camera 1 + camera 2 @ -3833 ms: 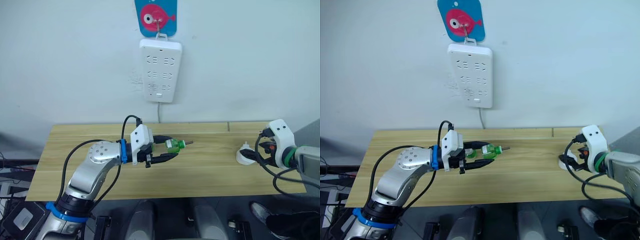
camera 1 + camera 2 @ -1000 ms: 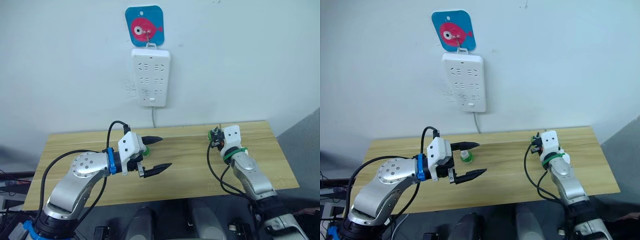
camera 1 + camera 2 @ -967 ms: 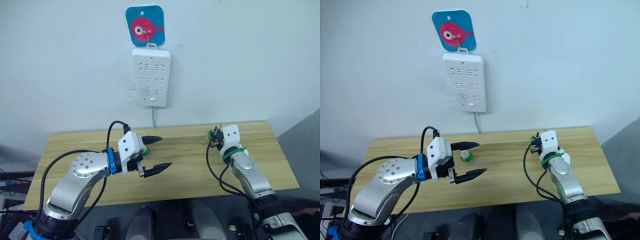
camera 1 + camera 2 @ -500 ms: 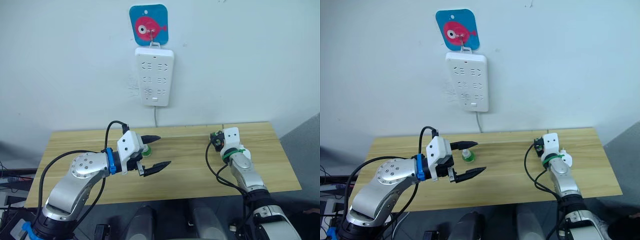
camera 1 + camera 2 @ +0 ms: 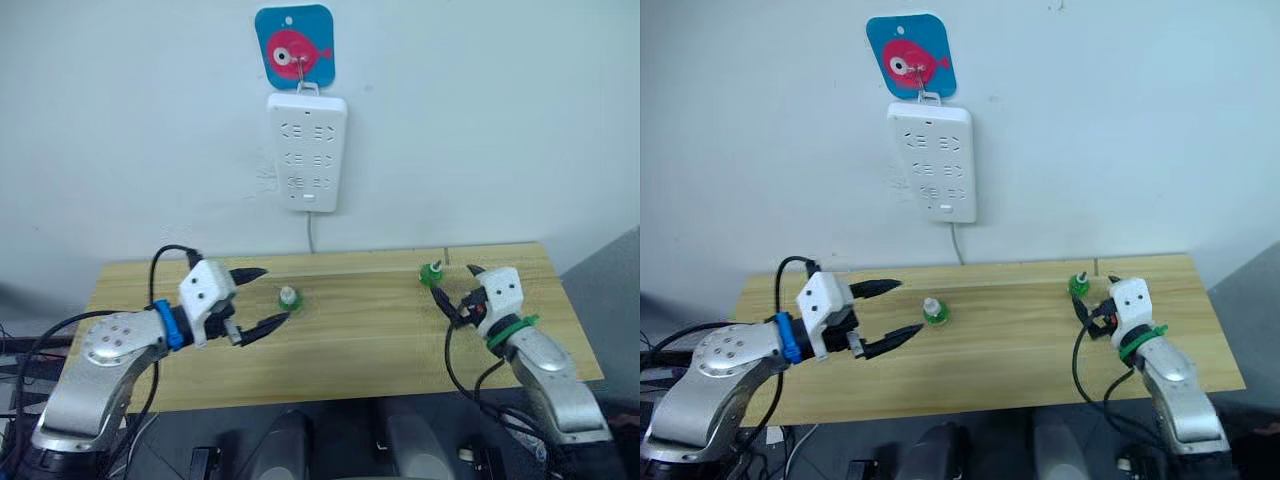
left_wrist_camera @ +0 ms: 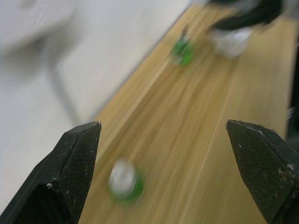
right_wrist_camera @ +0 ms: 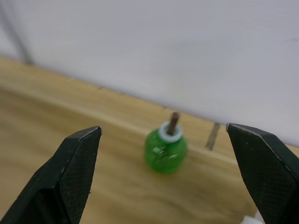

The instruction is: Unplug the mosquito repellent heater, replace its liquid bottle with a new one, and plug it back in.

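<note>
Two small green liquid bottles stand on the wooden table (image 5: pixel 380 345). One with a white cap (image 5: pixel 288 297) is left of centre, just past the tips of my open left gripper (image 5: pixel 274 295); it shows blurred in the left wrist view (image 6: pixel 125 181). The other bottle (image 5: pixel 432 272), with a bare wick, stands near the back edge, a little ahead of my open right gripper (image 5: pixel 458 287), untouched (image 7: pixel 166 148). The mosquito repellent heater is hidden in the head views. A blurred white shape (image 6: pixel 229 39) under the right gripper may be it; I cannot tell.
A white multi-socket power strip (image 5: pixel 307 150) hangs on the wall under a blue card with a red fish (image 5: pixel 295 45); its cord drops behind the table. Black cables loop off both wrists.
The left arm has drawn back to the left, leaving the capped bottle standing. The right gripper has let go of the wick bottle, which now stands on the table, and moved back right.
</note>
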